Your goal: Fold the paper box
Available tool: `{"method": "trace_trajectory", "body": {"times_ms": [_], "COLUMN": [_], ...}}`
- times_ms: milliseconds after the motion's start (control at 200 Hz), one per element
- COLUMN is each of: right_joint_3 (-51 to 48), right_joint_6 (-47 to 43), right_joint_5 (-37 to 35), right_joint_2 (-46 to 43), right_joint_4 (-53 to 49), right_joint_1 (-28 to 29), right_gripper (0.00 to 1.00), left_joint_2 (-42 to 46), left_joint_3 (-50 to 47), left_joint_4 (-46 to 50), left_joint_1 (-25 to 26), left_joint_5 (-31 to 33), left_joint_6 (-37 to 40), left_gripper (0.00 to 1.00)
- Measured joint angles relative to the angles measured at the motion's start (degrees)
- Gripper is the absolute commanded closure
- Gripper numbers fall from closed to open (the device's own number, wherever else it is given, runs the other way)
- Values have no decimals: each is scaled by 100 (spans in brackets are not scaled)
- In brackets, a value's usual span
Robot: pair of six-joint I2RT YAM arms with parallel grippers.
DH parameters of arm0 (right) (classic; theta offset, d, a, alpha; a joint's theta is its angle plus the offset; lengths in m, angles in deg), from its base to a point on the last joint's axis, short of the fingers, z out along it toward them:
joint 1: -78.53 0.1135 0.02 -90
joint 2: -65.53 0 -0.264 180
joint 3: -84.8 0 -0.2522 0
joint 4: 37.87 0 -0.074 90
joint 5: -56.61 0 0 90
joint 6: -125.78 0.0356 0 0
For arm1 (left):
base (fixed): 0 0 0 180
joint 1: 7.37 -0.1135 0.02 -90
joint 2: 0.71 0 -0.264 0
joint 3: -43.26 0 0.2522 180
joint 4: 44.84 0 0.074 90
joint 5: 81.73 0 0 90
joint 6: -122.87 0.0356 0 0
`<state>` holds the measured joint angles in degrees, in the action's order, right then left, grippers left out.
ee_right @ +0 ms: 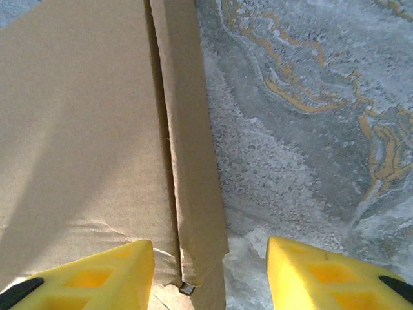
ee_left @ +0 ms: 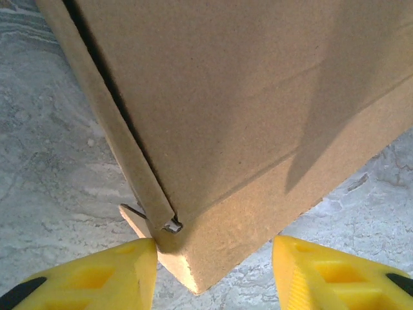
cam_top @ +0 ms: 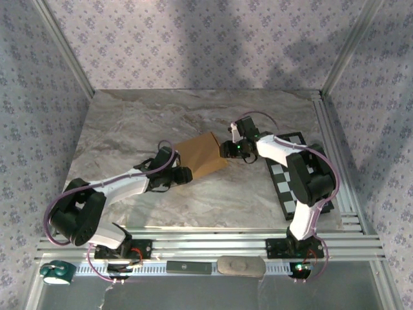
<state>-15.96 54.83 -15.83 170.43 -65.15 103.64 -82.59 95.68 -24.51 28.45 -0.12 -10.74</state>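
Top external view: the paper box (cam_top: 201, 155), a shallow closed tan cardboard form, lies flat on the marbled grey table (cam_top: 193, 116) just short of centre, turned so one corner points toward about 4 o'clock. The left gripper (cam_top: 184, 174) sits at the box's 7 o'clock corner. The right gripper (cam_top: 227, 150) sits at its 3 o'clock edge. A black-and-white checkered board (cam_top: 293, 174) lies flat along the table's 4 o'clock margin, partly under the right arm and apart from the box. Left wrist view: the left gripper (ee_left: 214, 271) has its jaws spread wide, with nothing clamped. The near corner of the box (ee_left: 245, 97) projects into the gap between the yellow fingers (ee_left: 97, 278). The finger at 7 o'clock is touching or just beside that corner; which, I cannot tell. The other finger stands clear. A narrow side panel runs up toward 11 o'clock with a dark seam beside it, and a small tab shows at the corner. Right wrist view: the right gripper (ee_right: 210, 271) is likewise spread apart and pinches nothing. The box (ee_right: 84, 129) occupies the frame from 12 round to 9 o'clock, and its narrow edge strip ends between the fingers. The finger at 7 o'clock overlaps the top face; the finger at 5 o'clock is over bare table (ee_right: 303, 161).
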Motion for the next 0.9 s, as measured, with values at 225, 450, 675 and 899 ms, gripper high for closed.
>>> {"method": "trace_trajectory", "body": {"times_ms": [225,450,675,899], "right_joint_3": [-83,-83,-87,-96], "right_joint_6": [131,205,258,258], "right_joint_5": [59,133,138,144], "right_joint_2": [0,0,0,0], "right_joint_4": [4,4,9,20], "right_joint_1": [57,61,72,70], "right_gripper": [51,52,53,54], "left_joint_2": [-4,-4,-4,-24], "left_joint_3": [0,-55,-70,-70], "left_joint_4": [-39,-90,-129,-127], "left_joint_1": [0,59,63,63], "left_joint_5": [2,4,26,63], "left_joint_6": [2,9,87,227], "left_gripper": [53,57,64,64]}}
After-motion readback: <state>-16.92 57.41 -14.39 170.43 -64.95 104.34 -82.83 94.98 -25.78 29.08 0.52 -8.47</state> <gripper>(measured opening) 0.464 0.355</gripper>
